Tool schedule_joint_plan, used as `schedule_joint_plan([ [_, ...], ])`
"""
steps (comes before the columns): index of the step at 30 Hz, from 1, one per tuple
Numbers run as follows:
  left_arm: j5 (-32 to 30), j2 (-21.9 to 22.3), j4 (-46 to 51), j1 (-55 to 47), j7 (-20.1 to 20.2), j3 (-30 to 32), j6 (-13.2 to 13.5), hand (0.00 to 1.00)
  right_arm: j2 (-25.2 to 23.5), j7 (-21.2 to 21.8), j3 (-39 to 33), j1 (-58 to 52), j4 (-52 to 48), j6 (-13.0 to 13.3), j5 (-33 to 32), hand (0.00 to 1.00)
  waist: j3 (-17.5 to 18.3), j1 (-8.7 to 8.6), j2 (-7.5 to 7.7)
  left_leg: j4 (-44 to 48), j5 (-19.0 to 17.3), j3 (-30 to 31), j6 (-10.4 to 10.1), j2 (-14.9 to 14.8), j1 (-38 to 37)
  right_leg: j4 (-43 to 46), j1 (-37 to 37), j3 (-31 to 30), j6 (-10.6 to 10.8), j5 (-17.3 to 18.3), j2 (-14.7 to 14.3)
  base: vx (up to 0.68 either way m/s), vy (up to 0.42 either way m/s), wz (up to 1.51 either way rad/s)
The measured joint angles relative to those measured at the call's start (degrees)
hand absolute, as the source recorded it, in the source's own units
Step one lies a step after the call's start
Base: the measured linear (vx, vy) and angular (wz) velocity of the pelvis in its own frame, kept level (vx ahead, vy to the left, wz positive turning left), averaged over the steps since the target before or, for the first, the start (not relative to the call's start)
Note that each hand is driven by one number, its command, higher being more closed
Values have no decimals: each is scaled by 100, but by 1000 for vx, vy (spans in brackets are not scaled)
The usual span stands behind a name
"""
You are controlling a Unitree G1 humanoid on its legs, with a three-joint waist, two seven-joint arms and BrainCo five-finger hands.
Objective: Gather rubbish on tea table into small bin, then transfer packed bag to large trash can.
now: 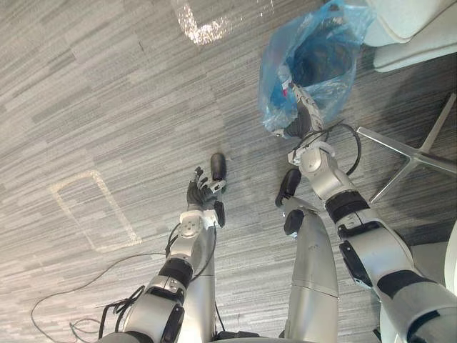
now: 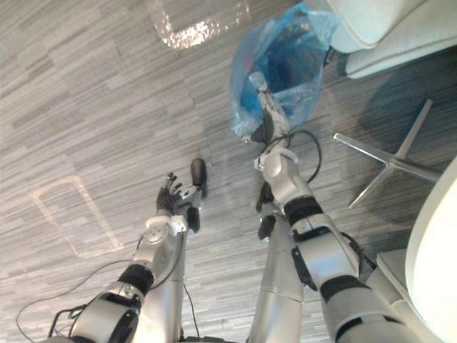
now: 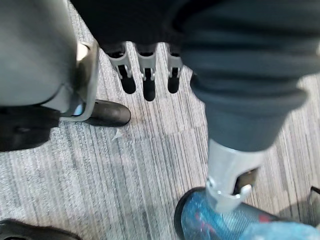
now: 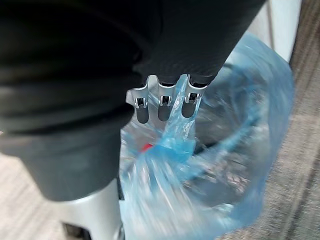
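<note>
Blue bag stands open in bin on floor, right robot hand at its mouth. Left robot hand is hung well left of blue bag, fingers loosely spread. White seat is seen just beside blue bag.

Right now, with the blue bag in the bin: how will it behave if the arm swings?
Probably floppy: the blue bag is thin crinkled film, spread open at its mouth over the bin. Likely to stay mostly put, since it sits in the bin on the floor. Seems fairly light: the film looks slack, not stretched taut.
</note>
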State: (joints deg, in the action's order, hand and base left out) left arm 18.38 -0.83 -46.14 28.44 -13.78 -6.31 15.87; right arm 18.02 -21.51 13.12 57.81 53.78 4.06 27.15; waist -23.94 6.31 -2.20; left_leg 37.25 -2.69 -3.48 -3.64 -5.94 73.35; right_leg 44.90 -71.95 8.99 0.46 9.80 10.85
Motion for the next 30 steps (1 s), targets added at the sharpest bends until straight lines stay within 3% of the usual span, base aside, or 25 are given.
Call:
schedule_joint_plan([
  [5,95,-3,164,63,-3,26,11,0,6,34,-53,114,357,-99,216,0,0,-21,0,2,32,165,-42,78,250,194,-235,64,13,160,46,-27,-7,19],
  [6,95,-4,167,97,-4,27,11,0,-1,39,-44,124,358,-115,218,100,-7,-18,2,-3,40,174,-48,80,285,221,-273,73,10,166,48,-20,-6,6],
  [15,94,12,232,143,-6,27,6,0,-56,90,112,124,397,-115,401,100,-7,-25,2,183,53,268,-89,74,382,389,-316,122,7,256,41,-8,0,3],
  [21,93,7,284,142,-10,62,0,0,-171,132,104,0,393,-113,119,100,-7,-26,2,200,39,285,-88,52,395,388,-316,118,82,304,16,-42,8,-2],
  [30,92,-57,254,126,-9,94,-34,0,-230,104,105,-164,-200,-37,-257,100,-50,-60,78,362,45,271,-99,-61,255,408,-161,107,-41,216,-80,-41,2,-7],
])
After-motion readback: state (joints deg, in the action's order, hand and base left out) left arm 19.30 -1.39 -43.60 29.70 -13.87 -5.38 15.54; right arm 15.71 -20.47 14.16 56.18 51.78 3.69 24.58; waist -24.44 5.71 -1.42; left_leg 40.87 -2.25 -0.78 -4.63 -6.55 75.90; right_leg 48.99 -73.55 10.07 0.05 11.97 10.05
